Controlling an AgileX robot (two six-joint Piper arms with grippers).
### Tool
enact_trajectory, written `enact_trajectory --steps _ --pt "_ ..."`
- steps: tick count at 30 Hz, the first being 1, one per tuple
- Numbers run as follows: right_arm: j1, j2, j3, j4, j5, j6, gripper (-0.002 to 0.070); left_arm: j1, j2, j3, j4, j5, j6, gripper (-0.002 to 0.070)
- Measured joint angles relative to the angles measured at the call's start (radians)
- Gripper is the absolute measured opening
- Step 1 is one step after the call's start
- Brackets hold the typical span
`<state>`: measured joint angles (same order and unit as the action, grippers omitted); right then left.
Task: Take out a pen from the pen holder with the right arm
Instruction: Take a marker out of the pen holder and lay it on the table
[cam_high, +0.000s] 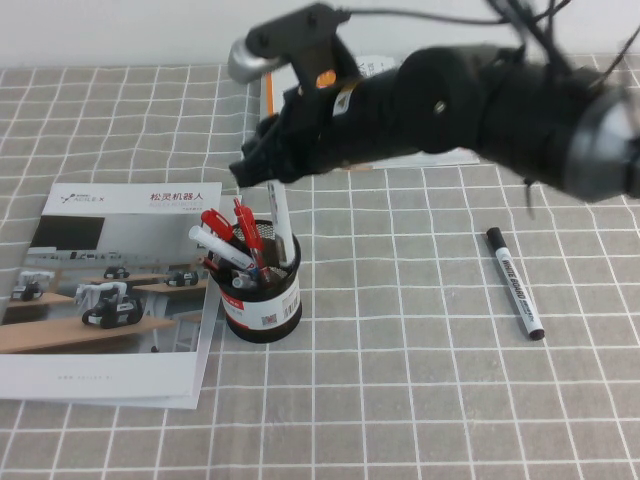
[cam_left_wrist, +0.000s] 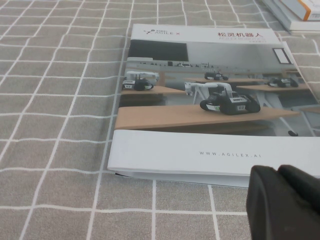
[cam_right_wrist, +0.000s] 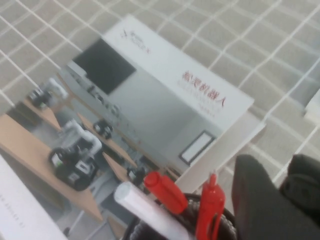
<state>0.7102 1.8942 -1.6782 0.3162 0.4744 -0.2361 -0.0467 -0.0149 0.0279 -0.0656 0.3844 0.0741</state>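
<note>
holder (cam_high: 262, 305): black mesh cup with a white label band low on its side, upright on the checked cloth (cam_high: 420, 400), just beside the booklet's (cam_high: 110, 290) right edge
contents: red pens (cam_high: 215, 222) leaning toward the booklet, plus one tall white pen (cam_high: 281, 225) near upright, all still in the cup
right gripper (cam_high: 258, 172) directly above the holder, at the top end of the white pen; can't tell if it's clamped on it or loose
left gripper (cam_left_wrist: 282, 200) low over the cloth by the booklet's near edge, grip state can't tell either
black-and-white marker (cam_high: 515, 283) lies flat, well apart on the holder's right
</note>
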Motion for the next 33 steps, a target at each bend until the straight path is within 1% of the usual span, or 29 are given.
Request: enact_trajectory --steps 8,13,18,23,26,29,33 --pt "0.000 -0.141 0.000 -0.059 0.095 0.022 0.0086 0.000 0.000 0.000 0.000 0.000 0.000 -0.0003" --pt "-0.014 -0.221 0.000 -0.154 0.223 0.124 0.0086 0.000 0.000 0.000 0.000 0.000 0.000 -0.0003" --pt "-0.070 -0.253 0.000 -0.228 0.400 0.236 0.0086 0.000 0.000 0.000 0.000 0.000 0.000 -0.0003" --pt "-0.135 -0.246 0.000 -0.303 0.573 0.333 0.0086 0.000 0.000 0.000 0.000 0.000 0.000 -0.0003" --pt "-0.177 -0.216 0.000 -0.331 0.654 0.362 0.0086 0.000 0.000 0.000 0.000 0.000 0.000 -0.0003" --pt "-0.211 -0.171 0.000 -0.342 0.695 0.367 0.0086 0.000 0.000 0.000 0.000 0.000 0.000 -0.0003" --pt "-0.246 -0.092 0.000 -0.337 0.700 0.369 0.0086 0.000 0.000 0.000 0.000 0.000 0.000 -0.0003"
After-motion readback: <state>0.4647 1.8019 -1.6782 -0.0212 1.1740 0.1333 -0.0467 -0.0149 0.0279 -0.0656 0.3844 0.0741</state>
